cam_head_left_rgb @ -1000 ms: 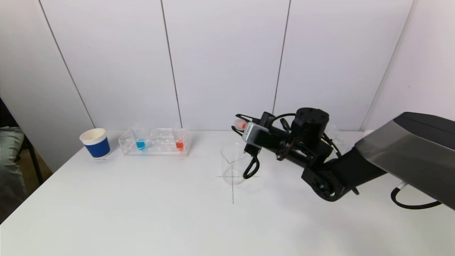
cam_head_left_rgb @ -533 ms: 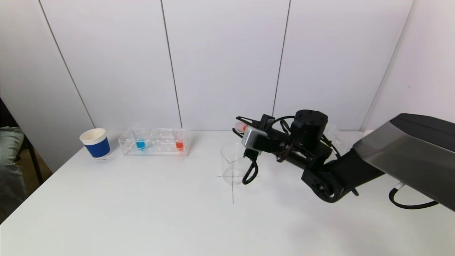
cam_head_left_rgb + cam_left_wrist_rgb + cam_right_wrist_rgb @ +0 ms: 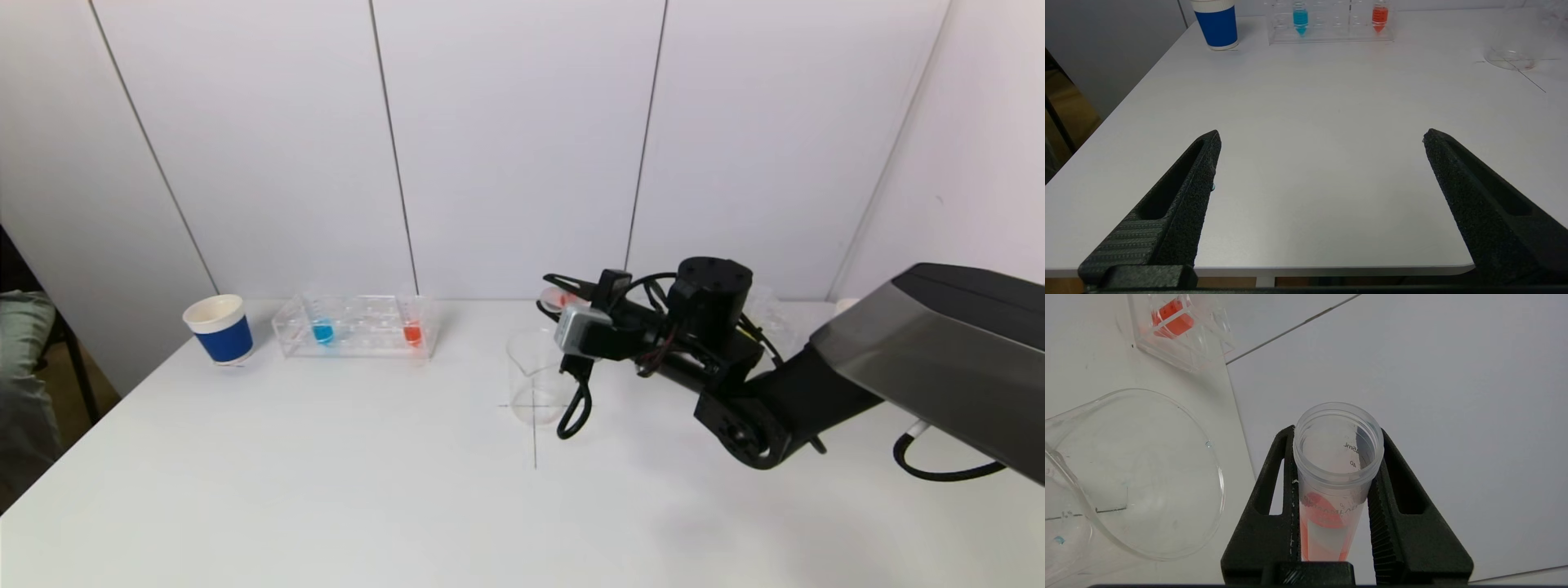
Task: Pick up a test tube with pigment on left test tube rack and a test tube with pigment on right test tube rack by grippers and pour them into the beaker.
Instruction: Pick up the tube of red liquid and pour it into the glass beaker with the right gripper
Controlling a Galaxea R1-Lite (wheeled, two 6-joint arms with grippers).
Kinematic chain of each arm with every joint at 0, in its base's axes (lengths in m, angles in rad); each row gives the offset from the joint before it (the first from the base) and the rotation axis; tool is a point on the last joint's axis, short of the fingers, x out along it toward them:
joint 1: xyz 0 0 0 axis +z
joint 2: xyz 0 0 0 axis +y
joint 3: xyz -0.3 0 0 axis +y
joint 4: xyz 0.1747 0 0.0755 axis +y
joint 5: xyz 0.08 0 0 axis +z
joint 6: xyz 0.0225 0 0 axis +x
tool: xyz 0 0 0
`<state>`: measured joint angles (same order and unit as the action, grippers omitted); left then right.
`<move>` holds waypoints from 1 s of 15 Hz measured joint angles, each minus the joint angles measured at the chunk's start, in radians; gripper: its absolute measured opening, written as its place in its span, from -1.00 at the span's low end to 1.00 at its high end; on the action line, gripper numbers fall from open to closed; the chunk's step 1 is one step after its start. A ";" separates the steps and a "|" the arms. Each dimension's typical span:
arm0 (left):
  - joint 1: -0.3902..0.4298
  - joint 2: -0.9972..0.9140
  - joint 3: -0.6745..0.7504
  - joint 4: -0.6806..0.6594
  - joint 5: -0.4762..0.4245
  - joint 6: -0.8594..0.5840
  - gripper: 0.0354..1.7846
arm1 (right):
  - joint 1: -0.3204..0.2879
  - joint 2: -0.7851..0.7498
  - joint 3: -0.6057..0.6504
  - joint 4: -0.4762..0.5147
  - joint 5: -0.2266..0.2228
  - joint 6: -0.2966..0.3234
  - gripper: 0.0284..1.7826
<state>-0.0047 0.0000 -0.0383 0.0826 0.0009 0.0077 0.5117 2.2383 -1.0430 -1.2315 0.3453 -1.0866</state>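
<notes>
**Right jaws clamped on red tube, tipped beside the beaker**

Head view: count is one beaker [image 3: 535,377], one clear rack [image 3: 357,327] in sight, one blue paper cup [image 3: 219,328]. The rack holds two filled tubes: blue tube [image 3: 323,331] towards its left end, red one [image 3: 412,332] towards its right end. My right gripper [image 3: 558,296] reaches in from the right and grips a third tube, the held tube [image 3: 557,299], lying near horizontal, just behind the beaker rim and above it. A black cable loop [image 3: 576,408] off my wrist hangs in front of the beaker's right side. The surface is a white table [image 3: 326,490] with a thin pencil cross under the beaker; white panelled wall [image 3: 506,147] behind it. A second rack behind my right arm is mostly hidden; I can't count its contents. My left arm is out of this view.

Left wrist view: my left gripper [image 3: 1321,139] sits spread wide, holding nothing, high over the near table edge. Far across the table: cup, rack with the blue and red tubes, beaker base towards the right arm's side.

Right wrist view: my fingers [image 3: 1286,490] press both sides of the held tube below its open mouth; red pigment sits down inside it. The beaker mouth is just beside it, apart from it. The rack corner with red shows beyond.
</notes>
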 joint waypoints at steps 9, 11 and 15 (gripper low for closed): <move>0.000 0.000 0.000 0.000 0.000 0.000 0.94 | -0.010 -0.008 0.012 0.013 -0.001 -0.093 -0.43; 0.000 0.000 0.000 0.000 0.000 0.000 0.94 | -0.010 -0.010 0.013 0.013 -0.001 -0.109 -0.43; 0.000 0.000 0.000 0.000 0.000 0.000 0.94 | -0.011 -0.019 0.024 0.019 -0.003 -0.148 -0.43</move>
<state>-0.0047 0.0000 -0.0383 0.0821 0.0013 0.0077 0.5002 2.2196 -1.0189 -1.2123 0.3426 -1.2345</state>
